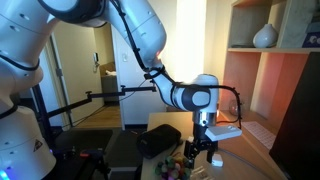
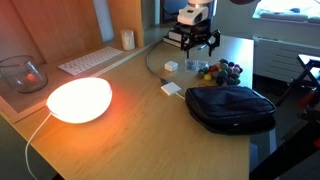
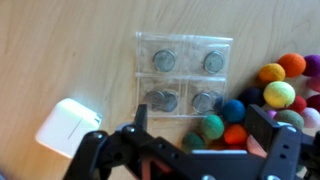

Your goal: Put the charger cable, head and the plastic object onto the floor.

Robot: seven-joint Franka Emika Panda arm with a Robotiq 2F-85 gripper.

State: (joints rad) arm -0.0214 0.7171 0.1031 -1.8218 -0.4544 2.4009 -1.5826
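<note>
On the table (image 2: 120,125), the gripper (image 3: 202,116) hangs with its jaws apart and empty, the plastic packet (image 3: 183,72) at its 12 o'clock in the wrist view. The head (image 3: 68,126) lies at the packet's 8 o'clock and the balls (image 3: 270,95) crowd its 4 o'clock. The packet looks like the next pick. It lies flat, so I would centre over it, come down until the tips nearly brush the wood, and pinch across one edge, clear of the balls. Then carry it past the table edge to the floor (image 1: 100,117). The count is one packet holding about six discs, one head, one cable (image 2: 150,62), one pouch (image 2: 232,108), and about twenty balls, too bunched for an exact number.
</note>
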